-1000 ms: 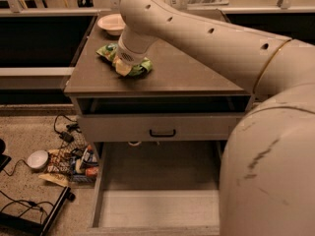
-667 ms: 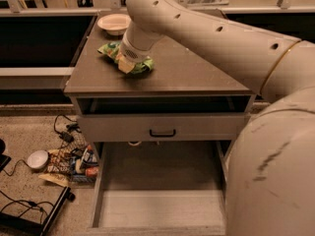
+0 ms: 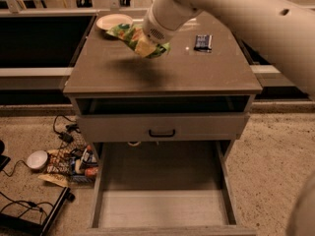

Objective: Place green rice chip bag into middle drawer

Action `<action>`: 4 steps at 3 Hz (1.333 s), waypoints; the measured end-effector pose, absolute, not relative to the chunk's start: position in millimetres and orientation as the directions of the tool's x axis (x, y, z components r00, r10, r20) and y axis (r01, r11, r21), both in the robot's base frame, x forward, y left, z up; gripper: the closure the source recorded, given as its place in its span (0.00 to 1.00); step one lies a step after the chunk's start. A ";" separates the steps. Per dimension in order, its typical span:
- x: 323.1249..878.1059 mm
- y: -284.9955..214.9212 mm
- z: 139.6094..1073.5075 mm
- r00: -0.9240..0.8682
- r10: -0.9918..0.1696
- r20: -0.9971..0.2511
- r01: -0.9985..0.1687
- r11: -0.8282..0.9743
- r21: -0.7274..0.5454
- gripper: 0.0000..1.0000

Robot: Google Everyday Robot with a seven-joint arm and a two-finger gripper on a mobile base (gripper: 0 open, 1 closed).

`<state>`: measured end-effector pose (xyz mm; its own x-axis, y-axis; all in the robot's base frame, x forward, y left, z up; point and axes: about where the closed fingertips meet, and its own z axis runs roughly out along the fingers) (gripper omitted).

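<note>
Noted green rice chip bag lifted clear of bench since a second ago, now hanging over its far-left part with shadow beneath, near bowl. Read gripper as clamped on bag's right end, jaws mostly hidden behind wrist. Judged pick-up done; still to carry nearward and lower into open middle drawer, below closed drawer front.
</note>
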<state>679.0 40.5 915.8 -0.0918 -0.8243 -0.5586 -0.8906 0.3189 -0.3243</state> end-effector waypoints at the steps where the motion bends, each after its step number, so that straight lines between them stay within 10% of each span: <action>1: 646.4 9.2 936.5 -0.025 -0.833 -0.552 -0.897 0.262 -0.355 1.00; 4: 511.5 -156.8 873.8 -0.122 -0.832 -0.541 -0.926 0.292 -0.240 1.00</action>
